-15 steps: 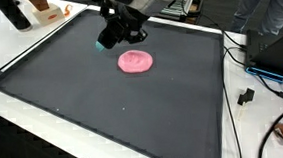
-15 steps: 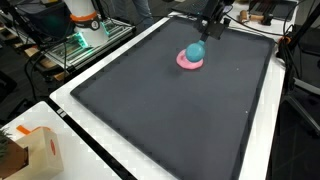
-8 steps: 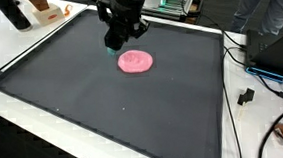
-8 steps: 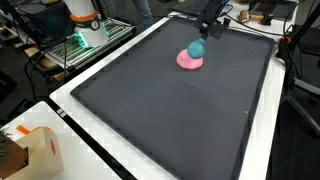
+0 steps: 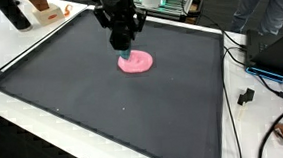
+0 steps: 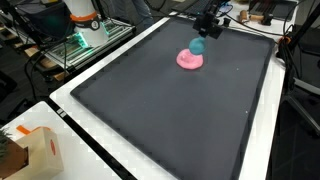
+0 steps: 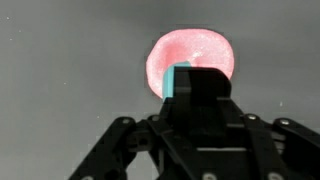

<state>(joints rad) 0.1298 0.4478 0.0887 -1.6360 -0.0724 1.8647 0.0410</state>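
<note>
A pink round flat thing lies on the dark mat [image 5: 103,102] toward its far side; it shows in both exterior views [image 6: 188,61] and in the wrist view [image 7: 200,52]. My gripper [image 5: 126,52] hangs over the pink thing's edge and is shut on a small teal object [image 5: 127,58]. That object shows as a teal ball-like shape just above the pink thing in an exterior view [image 6: 197,46], with the gripper [image 6: 203,36] above it. In the wrist view only a teal strip [image 7: 178,82] shows beside the black fingers, in front of the pink thing.
The mat [image 6: 160,110] has a raised dark border [image 5: 43,106]. A cardboard box [image 6: 35,150] stands at one corner. Cables and a plug [image 5: 248,94] lie beside the mat. A person [image 5: 272,10] stands at the back. A dark object [image 5: 12,13] stands at the far corner.
The gripper has moved sideways with the teal object, from beside the pink thing to over its edge. The pink thing has not moved.
</note>
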